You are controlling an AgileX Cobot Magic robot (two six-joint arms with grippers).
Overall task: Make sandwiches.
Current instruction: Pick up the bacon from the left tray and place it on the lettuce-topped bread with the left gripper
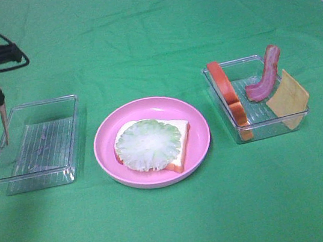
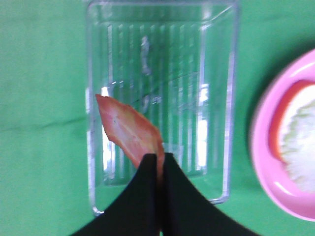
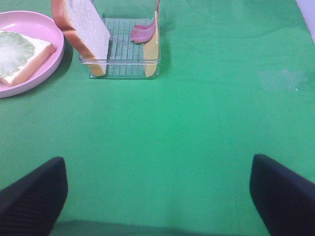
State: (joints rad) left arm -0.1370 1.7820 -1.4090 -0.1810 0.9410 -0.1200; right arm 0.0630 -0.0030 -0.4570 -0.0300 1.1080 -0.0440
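Pink plate [image 1: 105,143] sat nearest, at the centre of the green worktop [image 1: 177,228]. On it lay one bread slice [image 1: 181,131] with a lettuce leaf [image 1: 148,145] flat on top.

Left tool [image 2: 158,160] was closed tight on one end of a bacon strip [image 2: 129,130]. The strip hung down over the left tray [image 1: 43,103], towards its left side. Contact with the tray floor could not be told.

Right tool [image 3: 157,196] stood wide open, gripping nothing, above bare worktop on the near side of the right tray [image 1: 263,133] and well apart from it.

In the right tray:
- A second bread slice [image 1: 228,90] stood on edge against the left wall.
- A second bacon strip [image 1: 266,78] curled upward in the middle.
- A cheese square [image 1: 288,99] leaned over the right wall.
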